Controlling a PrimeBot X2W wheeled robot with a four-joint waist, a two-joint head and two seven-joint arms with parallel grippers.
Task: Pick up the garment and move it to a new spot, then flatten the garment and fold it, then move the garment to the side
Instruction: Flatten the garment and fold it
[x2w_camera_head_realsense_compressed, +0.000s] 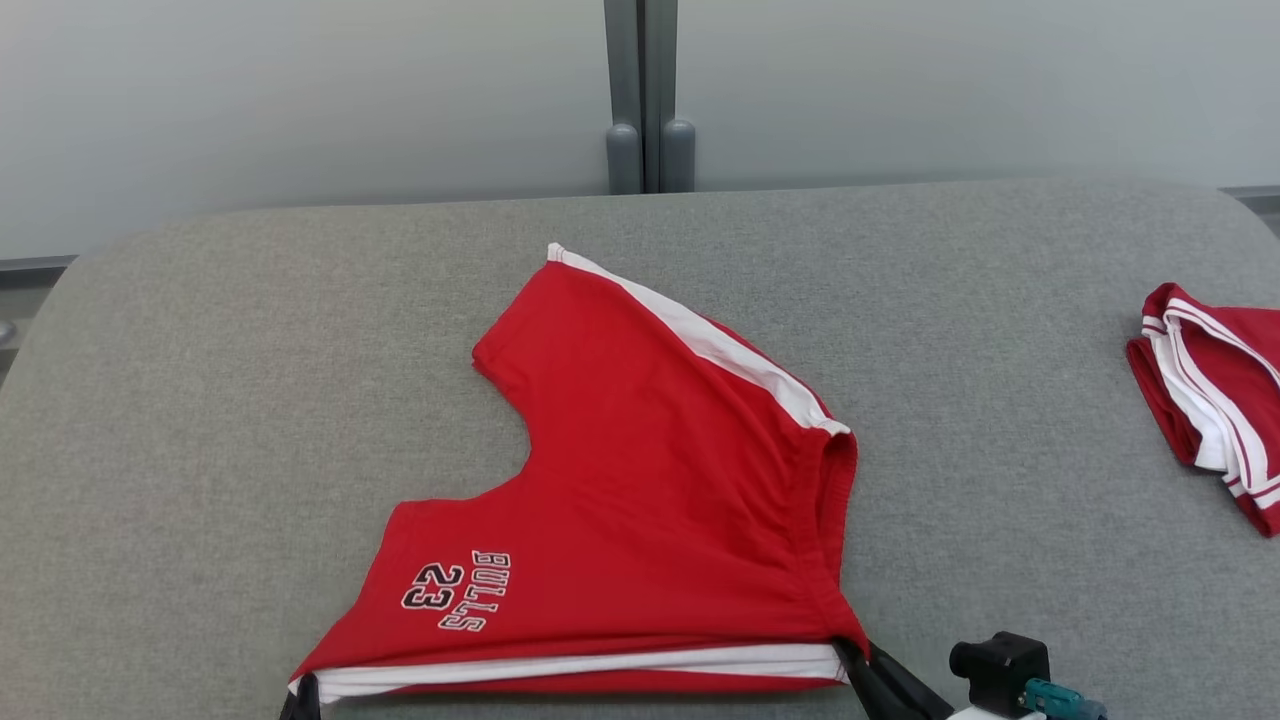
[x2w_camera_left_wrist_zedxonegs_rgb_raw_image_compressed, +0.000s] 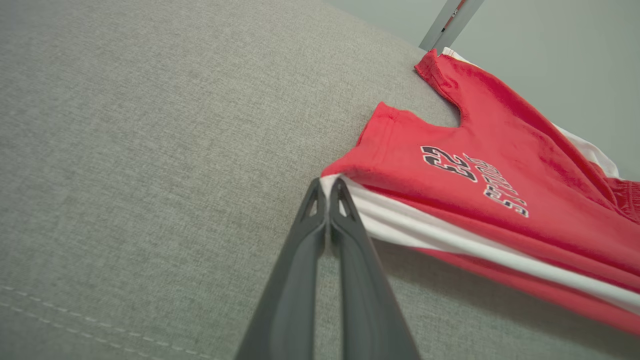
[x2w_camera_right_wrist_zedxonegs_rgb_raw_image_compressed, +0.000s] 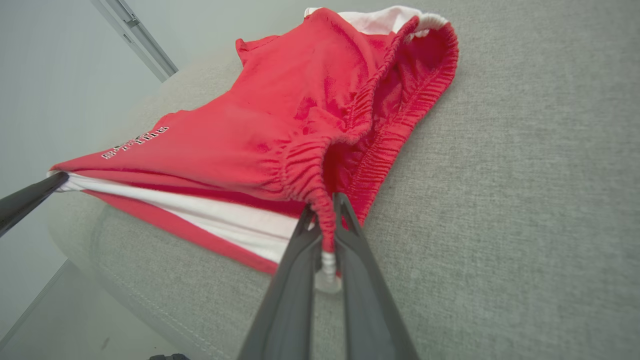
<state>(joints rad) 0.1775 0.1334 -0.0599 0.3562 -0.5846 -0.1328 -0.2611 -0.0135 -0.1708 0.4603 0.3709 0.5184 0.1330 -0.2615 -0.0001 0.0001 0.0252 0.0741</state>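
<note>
The garment (x2w_camera_head_realsense_compressed: 640, 500) is a pair of red shorts with white side stripes and "BULLS 23" printed near a leg hem, lying spread on the grey cushioned surface (x2w_camera_head_realsense_compressed: 200, 400). My left gripper (x2w_camera_left_wrist_zedxonegs_rgb_raw_image_compressed: 327, 184) is shut on the white-striped corner of the near leg hem. It shows at the bottom left of the head view (x2w_camera_head_realsense_compressed: 302, 698). My right gripper (x2w_camera_right_wrist_zedxonegs_rgb_raw_image_compressed: 324, 210) is shut on the elastic waistband at the garment's near right corner, seen in the head view (x2w_camera_head_realsense_compressed: 850, 655). The near edge of the garment (x2w_camera_right_wrist_zedxonegs_rgb_raw_image_compressed: 240, 150) is stretched and slightly lifted between the two grippers.
Another red and white folded garment (x2w_camera_head_realsense_compressed: 1215, 400) lies at the right edge of the surface. A grey post (x2w_camera_head_realsense_compressed: 642, 100) stands behind, against a pale wall. The surface's front edge runs just below the grippers; bare grey fabric lies to the left and right.
</note>
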